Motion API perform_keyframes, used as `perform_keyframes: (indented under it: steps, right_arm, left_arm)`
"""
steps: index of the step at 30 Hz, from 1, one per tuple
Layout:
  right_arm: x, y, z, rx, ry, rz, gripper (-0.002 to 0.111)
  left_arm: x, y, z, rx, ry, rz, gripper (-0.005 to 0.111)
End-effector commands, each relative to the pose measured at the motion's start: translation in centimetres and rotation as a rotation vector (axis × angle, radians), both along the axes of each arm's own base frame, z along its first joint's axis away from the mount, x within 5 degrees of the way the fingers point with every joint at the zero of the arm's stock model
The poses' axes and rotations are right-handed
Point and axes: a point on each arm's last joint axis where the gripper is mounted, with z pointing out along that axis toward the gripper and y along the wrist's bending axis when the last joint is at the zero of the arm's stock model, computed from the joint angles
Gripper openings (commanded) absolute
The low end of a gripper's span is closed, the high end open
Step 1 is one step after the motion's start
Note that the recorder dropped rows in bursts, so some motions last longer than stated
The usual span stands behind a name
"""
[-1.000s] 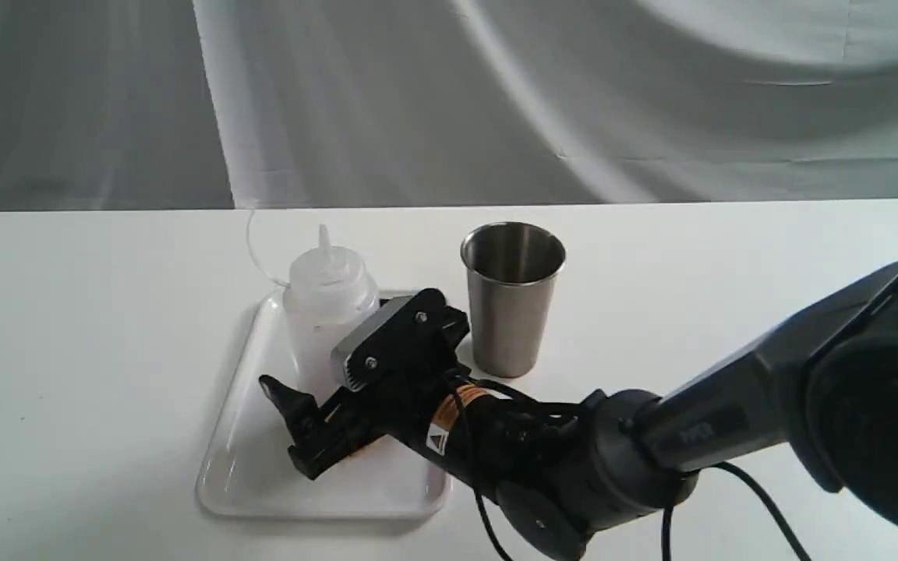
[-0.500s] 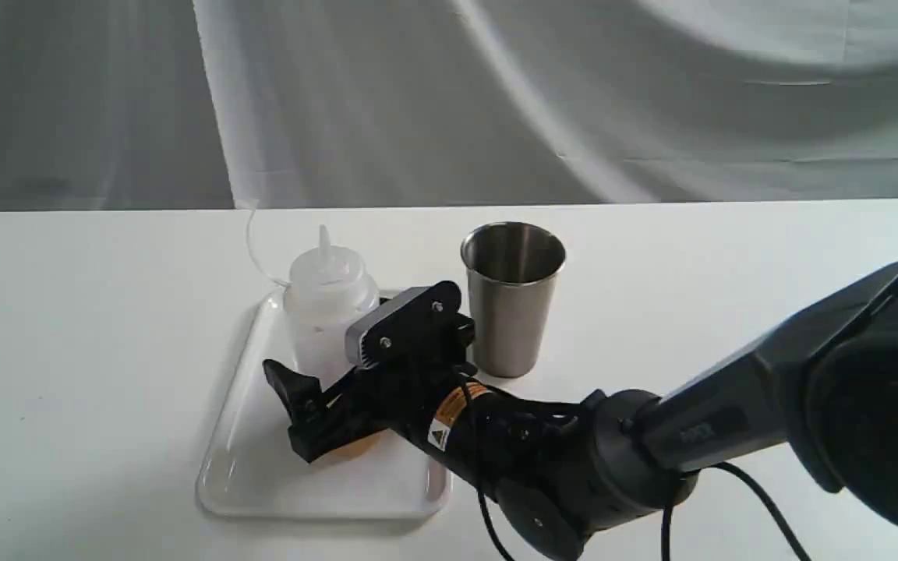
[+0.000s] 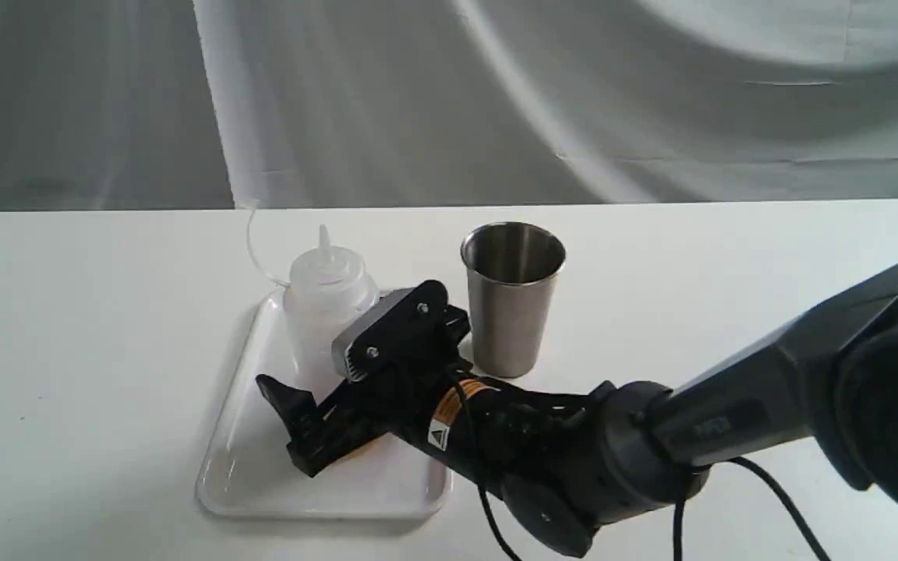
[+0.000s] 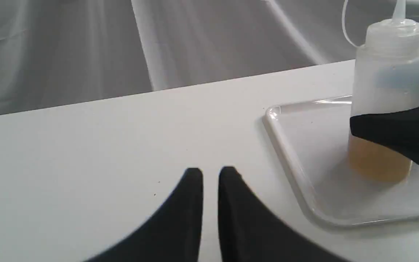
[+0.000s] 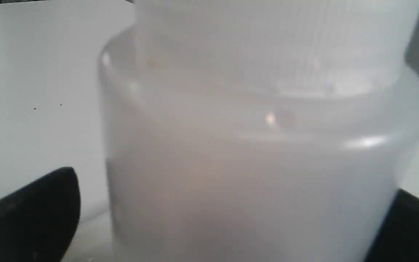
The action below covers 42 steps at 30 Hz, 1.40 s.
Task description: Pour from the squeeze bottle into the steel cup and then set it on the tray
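Observation:
The squeeze bottle (image 3: 326,292) stands upright on the middle of the white tray (image 3: 240,460), with a little amber liquid at its bottom (image 4: 378,163). My right gripper (image 3: 305,374) straddles the bottle's lower body. In the right wrist view the bottle (image 5: 253,163) fills the frame; one finger (image 5: 31,214) stands clear of its side, so the jaws are open around it. The steel cup (image 3: 511,308) stands upright on the table just right of the tray. My left gripper (image 4: 211,171) hovers well above bare table beside the tray (image 4: 293,156), fingers almost touching and empty.
The white table (image 3: 730,273) extends widely right of the cup and left of the tray. A grey draped backdrop (image 3: 449,101) hangs behind the far edge. The right arm's body and cable (image 3: 652,444) lie across the front right.
The right gripper lifted slightly up and right around the bottle, then came back down and left. Bottle, cup and tray stayed put.

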Motion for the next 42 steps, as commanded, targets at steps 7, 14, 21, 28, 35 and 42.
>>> perform_keyframes:
  steps: [7,14,21,28,35,42]
  right_arm:
    - [-2.4,-1.3,0.8,-0.028,-0.022,0.013,0.098]
    - [-4.4,-2.5,2.0,-0.050,-0.037,0.021,0.098]
    - [-6.9,-4.1,3.8,-0.086,-0.057,0.022,0.098]
    - [-8.8,-5.6,6.6,-0.064,-0.105,-0.013,0.098]
    - [-10.7,-7.1,9.6,-0.027,-0.132,-0.059,0.098]
    - [-12.1,-8.3,12.5,-0.039,-0.098,-0.094,0.098]
  left_arm:
    - [0.0,0.0,-0.1,-0.003,-0.008,-0.006,0.008]
    - [0.0,0.0,-0.1,-0.003,-0.008,-0.006,0.008]
    - [0.0,0.0,-0.1,-0.003,-0.008,-0.006,0.008]
    - [0.0,0.0,-0.1,-0.003,-0.008,-0.006,0.008]
    - [0.0,0.0,-0.1,-0.003,-0.008,-0.006,0.008]
    - [0.0,0.0,-0.1,-0.003,-0.008,-0.006,0.008]
